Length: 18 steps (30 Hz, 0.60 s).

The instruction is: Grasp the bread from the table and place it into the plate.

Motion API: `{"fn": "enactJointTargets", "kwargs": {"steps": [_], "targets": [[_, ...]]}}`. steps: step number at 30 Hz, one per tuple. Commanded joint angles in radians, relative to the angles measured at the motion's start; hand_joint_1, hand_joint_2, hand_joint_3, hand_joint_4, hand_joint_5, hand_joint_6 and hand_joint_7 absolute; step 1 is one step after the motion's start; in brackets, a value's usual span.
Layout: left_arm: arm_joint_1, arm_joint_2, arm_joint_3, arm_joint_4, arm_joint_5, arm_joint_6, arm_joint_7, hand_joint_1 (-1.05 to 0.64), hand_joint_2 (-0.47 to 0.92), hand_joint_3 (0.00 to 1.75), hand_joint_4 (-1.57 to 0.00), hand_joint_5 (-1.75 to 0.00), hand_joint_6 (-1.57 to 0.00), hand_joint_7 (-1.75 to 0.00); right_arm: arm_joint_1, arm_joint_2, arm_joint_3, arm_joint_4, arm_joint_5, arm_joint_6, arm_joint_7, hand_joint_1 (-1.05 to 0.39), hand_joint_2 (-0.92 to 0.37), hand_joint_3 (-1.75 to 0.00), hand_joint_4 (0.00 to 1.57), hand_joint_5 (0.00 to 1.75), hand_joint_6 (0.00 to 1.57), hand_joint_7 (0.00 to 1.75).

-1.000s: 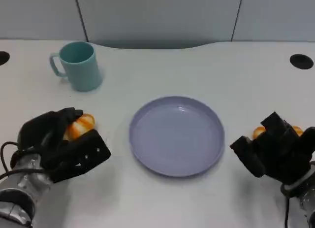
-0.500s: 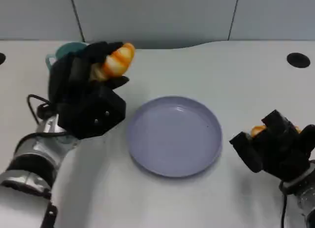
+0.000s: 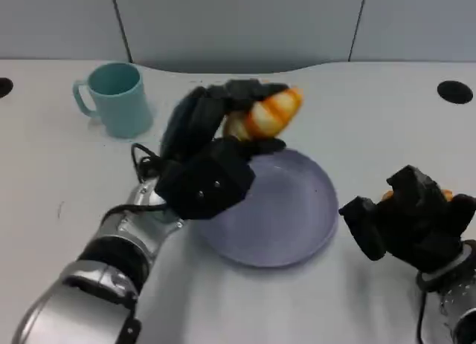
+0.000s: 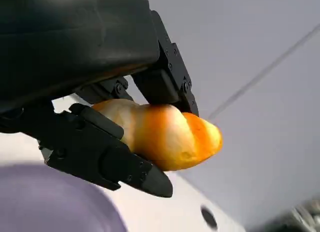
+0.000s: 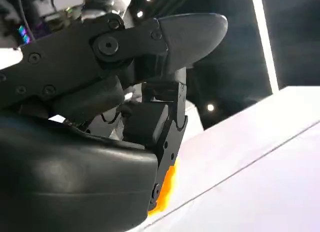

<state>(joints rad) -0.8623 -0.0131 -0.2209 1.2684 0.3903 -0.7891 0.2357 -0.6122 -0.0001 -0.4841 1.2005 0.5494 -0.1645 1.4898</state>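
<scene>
Item: bread (image 3: 269, 112), pinched in my left hand (image 3: 212, 162), fingers (image 4: 107, 152) clamped on its near end, held above the far rim of the plate (image 3: 312, 225), ready for lowering. My right hand (image 3: 405, 225) is held above the desk (image 3: 59, 173); fingers curled over something orange, identity unclear.

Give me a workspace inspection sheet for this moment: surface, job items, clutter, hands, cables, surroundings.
Surface: white table, two dark round holes near its far corners.
Job's things: bread held above the far rim of the purple plate; plate has nothing on it.
Clutter: teal mug far left; orange item behind the right hand.
Hands: left hand grips the bread; right hand raised above the table, grip unclear.
Cables: black cable at the left wrist.
Surroundings: grey wall panels.
</scene>
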Motion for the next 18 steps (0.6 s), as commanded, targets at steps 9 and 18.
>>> {"fn": "enactJointTargets", "kwargs": {"steps": [9,18], "targets": [[0.037,0.027,0.063,-0.07,-0.154,0.107,-0.427,-0.98,0.92,0.61,-0.16,0.0,-0.07,0.0,-0.02,0.021,-0.022,0.009,0.021,-0.035,0.024,-0.51,-0.92,-0.26,1.02,1.53,1.07,0.85],[0.052,0.032,0.116,-0.115,-0.252,0.11,-0.573,-1.05,0.92,0.74,-0.03,0.0,-0.04,-0.01,-0.039,-0.016,0.02,0.021,-0.017,0.054,0.038,-0.51,-0.92,-0.29,0.98,1.55,0.99,0.88]]}}
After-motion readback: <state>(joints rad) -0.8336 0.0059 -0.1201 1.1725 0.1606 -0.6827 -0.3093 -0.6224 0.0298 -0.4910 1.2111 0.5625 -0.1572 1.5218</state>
